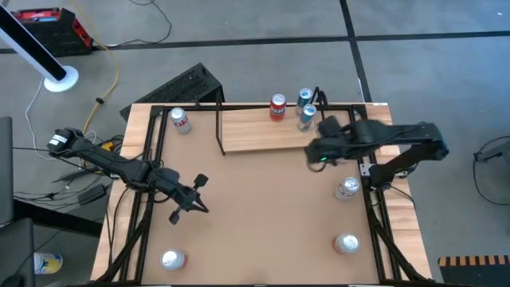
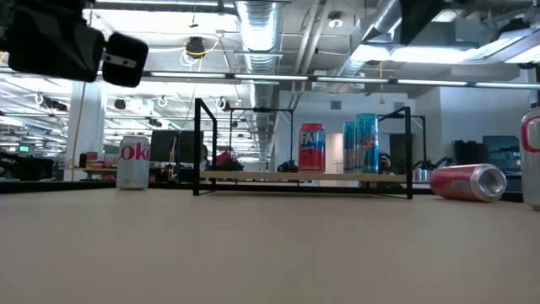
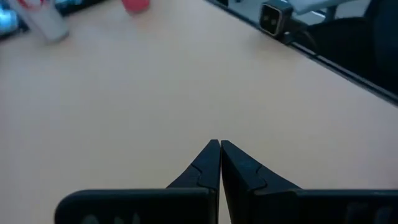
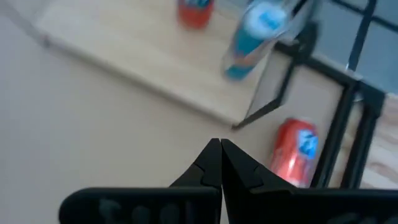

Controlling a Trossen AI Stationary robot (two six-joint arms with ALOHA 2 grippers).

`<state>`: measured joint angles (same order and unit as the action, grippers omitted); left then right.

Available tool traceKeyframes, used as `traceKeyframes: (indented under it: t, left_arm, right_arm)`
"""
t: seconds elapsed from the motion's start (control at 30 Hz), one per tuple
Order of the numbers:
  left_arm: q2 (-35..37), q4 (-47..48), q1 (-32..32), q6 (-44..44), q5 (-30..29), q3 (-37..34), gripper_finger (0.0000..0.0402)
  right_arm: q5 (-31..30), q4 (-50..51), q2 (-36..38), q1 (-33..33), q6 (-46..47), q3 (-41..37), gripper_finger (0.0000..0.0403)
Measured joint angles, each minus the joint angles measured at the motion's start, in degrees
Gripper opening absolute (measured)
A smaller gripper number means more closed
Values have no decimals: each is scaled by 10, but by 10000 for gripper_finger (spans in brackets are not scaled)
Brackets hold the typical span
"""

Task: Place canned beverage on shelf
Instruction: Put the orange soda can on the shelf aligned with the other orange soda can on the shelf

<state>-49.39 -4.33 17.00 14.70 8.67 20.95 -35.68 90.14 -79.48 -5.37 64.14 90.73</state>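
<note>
The shelf [image 1: 263, 135], a light-wood plank with black rod uprights, stands at the table's far side. A red can [image 1: 276, 106] and two blue cans [image 1: 306, 108] stand upright on it, as the low view shows: the red can [image 2: 311, 148], the blue cans [image 2: 363, 145]. My right gripper [image 1: 315, 158] hovers shut and empty off the shelf's near right corner [image 4: 236, 118], fingers [image 4: 211, 158] slanting down. A red can [image 4: 297, 152] lies on its side on the table right of the shelf. My left gripper [image 1: 203, 206] is shut and empty over the table's left half [image 3: 220, 149].
A silver can [image 1: 180, 119] stands at the far left. One can [image 1: 347, 188] stands at the right, another [image 1: 346, 243] is at the near right, and one [image 1: 173, 259] at the near left. Black frame rails [image 1: 374, 199] run along the table's sides. Bare tabletop [image 1: 263, 215] lies between the arms.
</note>
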Motion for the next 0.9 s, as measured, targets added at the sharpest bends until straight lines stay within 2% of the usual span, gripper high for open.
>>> traceKeyframes:
  t: [0.07, 0.2, 0.37, 0.5, 0.67, 0.77, 0.9]
  left_arm:
    - [6, -9, -7, 28, -1, 0, 0]
    - [22, -22, -42, 58, -3, 0, 0]
    - [42, -23, -120, 60, 5, -1, 0]
    - [49, -35, -196, 64, 45, -17, 0]
    - [47, -108, -281, 57, 128, -52, 0]
    - [47, -138, -313, 57, 173, -63, 0]
    - [47, -169, -336, 57, 196, -70, 0]
  right_arm:
    - [-17, -1, 24, 22, -1, -1, 22]
    - [-8, -1, 49, 90, -53, -2, 22]
    - [17, -1, 64, 185, -133, -2, 22]
    - [42, -2, 67, 252, -185, -18, 22]
    - [89, -14, 83, 329, -230, -103, 22]
    - [142, -48, 100, 378, -265, -175, 22]
    - [224, -125, 114, 443, -319, -266, 27]
